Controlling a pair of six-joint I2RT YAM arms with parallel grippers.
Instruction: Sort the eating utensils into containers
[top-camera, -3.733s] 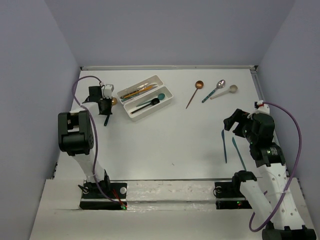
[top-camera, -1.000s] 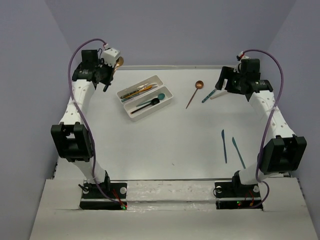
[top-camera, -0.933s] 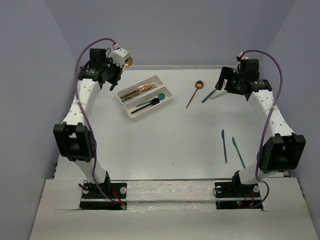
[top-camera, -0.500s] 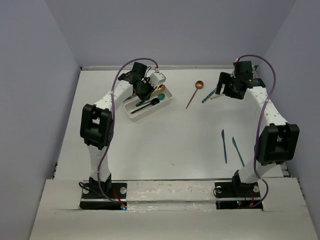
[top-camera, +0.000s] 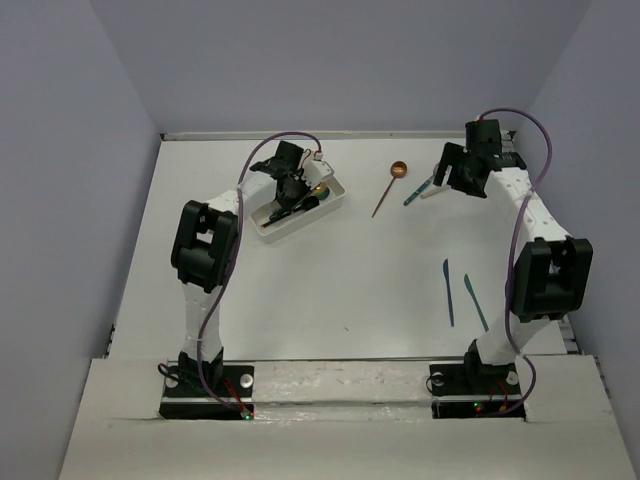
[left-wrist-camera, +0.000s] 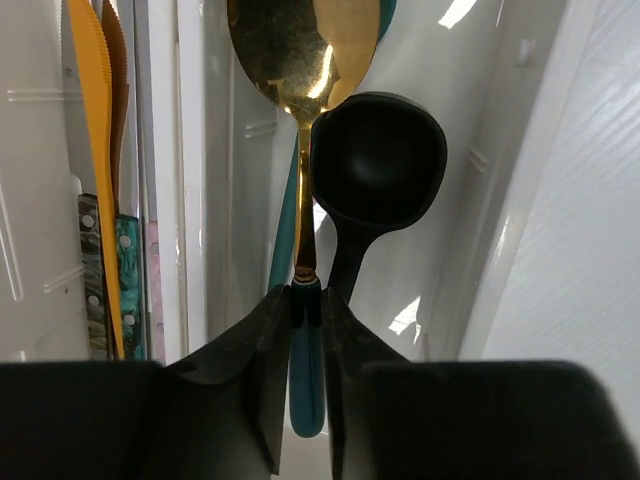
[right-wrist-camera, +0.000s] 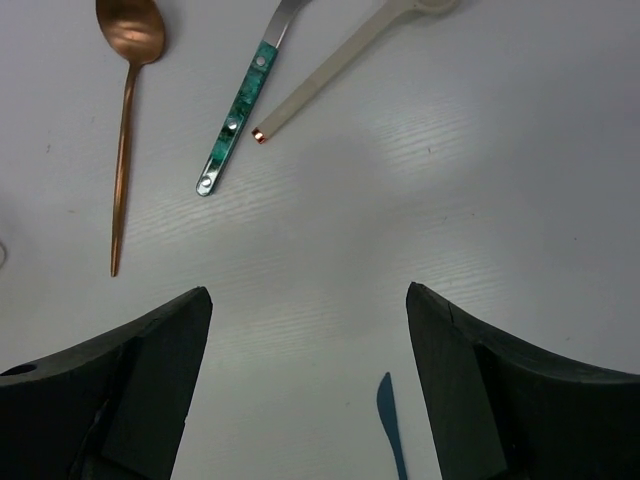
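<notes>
White tabletop (top-camera: 300, 290) runs out to lavender walls (top-camera: 350, 60) in our overhead view. Our left gripper (left-wrist-camera: 305, 300) is opening around the teal handle of a gold spoon (left-wrist-camera: 300, 50). The spoon's bowl sits over the spoon tray (left-wrist-camera: 495, 240), just beside a black spoon (left-wrist-camera: 378, 160) lying inside; whether the gold one touches anything we cannot tell. The knife tray (left-wrist-camera: 40, 250) alongside holds an orange knife (left-wrist-camera: 88, 150) and others. Our right gripper (right-wrist-camera: 310, 380) hovers over bare table with its fingers (right-wrist-camera: 150, 380) spread wide and nothing between them. Beyond it lie a copper spoon (right-wrist-camera: 125, 100), a teal-handled utensil (right-wrist-camera: 240, 110) and a cream spoon (right-wrist-camera: 330, 80). A blue knife (right-wrist-camera: 392, 430) tip shows at the bottom edge of that view.
</notes>
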